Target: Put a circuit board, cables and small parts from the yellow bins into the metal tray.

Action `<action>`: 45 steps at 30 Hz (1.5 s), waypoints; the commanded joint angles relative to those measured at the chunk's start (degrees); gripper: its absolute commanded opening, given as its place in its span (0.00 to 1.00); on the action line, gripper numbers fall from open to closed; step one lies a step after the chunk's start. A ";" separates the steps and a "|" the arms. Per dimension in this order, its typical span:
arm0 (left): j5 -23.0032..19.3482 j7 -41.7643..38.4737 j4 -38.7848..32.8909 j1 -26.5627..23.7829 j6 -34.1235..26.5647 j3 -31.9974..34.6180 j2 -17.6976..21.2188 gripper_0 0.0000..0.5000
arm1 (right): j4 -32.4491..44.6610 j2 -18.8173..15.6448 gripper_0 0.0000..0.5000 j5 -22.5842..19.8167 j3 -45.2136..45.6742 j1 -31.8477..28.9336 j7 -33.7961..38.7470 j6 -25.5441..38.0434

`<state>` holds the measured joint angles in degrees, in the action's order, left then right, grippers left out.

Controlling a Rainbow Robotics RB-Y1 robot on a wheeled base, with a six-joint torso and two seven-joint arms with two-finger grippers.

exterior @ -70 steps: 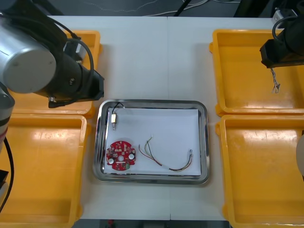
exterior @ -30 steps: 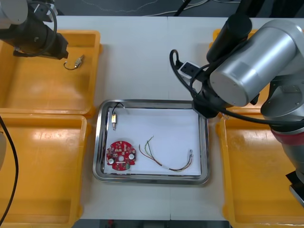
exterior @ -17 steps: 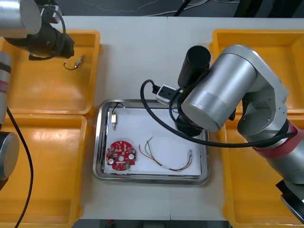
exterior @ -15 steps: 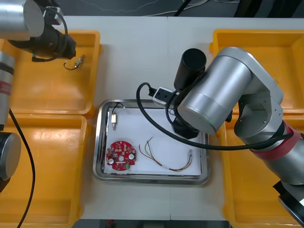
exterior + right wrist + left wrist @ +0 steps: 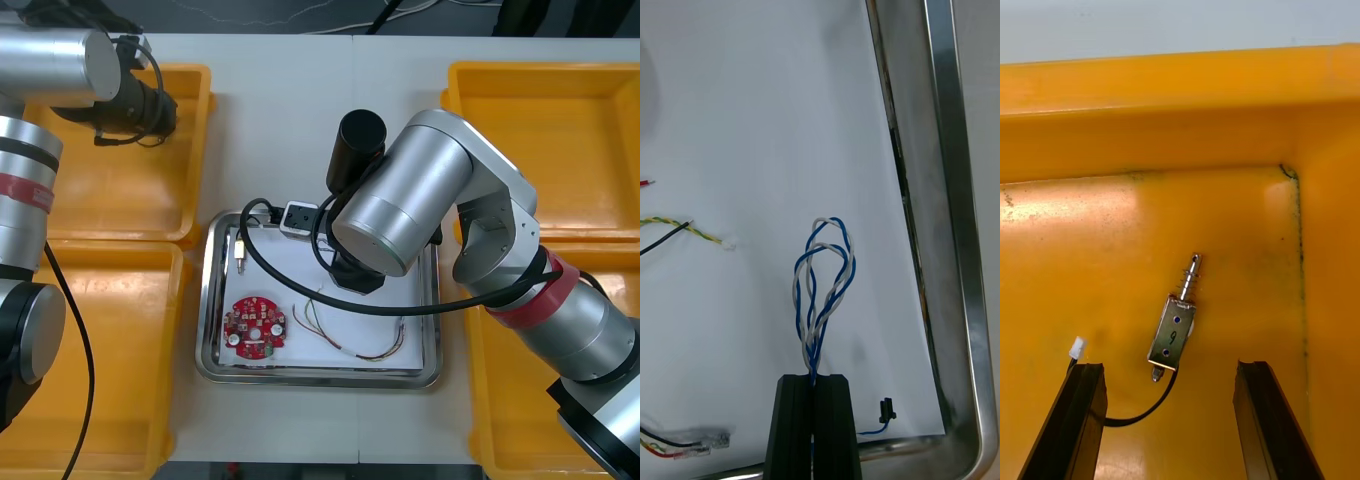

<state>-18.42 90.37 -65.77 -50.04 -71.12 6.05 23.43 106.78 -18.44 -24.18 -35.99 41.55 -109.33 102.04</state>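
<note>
Bright even light, glare on metal tray [image 5: 320, 378]

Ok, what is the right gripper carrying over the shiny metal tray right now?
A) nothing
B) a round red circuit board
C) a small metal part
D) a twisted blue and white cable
D: the right gripper is shut on the twisted blue and white cable, its loop over the shiny metal tray's white inside; the left gripper hangs open over a small metal part in a yellow bin.

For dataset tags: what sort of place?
Likely an electronics kitting bench: yellow plastic bins flank a shiny metal tray holding a round red circuit board; right gripper holds a twisted blue and white cable there, left gripper open over a bin.
</note>
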 commanded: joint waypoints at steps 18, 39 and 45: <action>3.22 6.75 2.05 -3.13 3.44 -2.88 -1.02 1.00 | -9.49 1.65 0.02 -0.34 -2.42 2.05 -7.65 -5.01; 4.54 7.36 9.26 -8.67 3.00 -2.88 -1.89 1.00 | -0.52 1.65 1.00 0.54 4.26 1.26 -8.62 4.92; 4.89 7.71 10.58 -9.46 3.00 -2.88 -1.81 1.00 | 3.78 1.04 1.00 -0.16 7.78 0.20 -8.27 7.12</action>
<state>-14.37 90.64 -55.04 -56.07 -68.45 3.51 22.58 106.67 -18.21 -23.47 -31.66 41.65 -116.93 108.16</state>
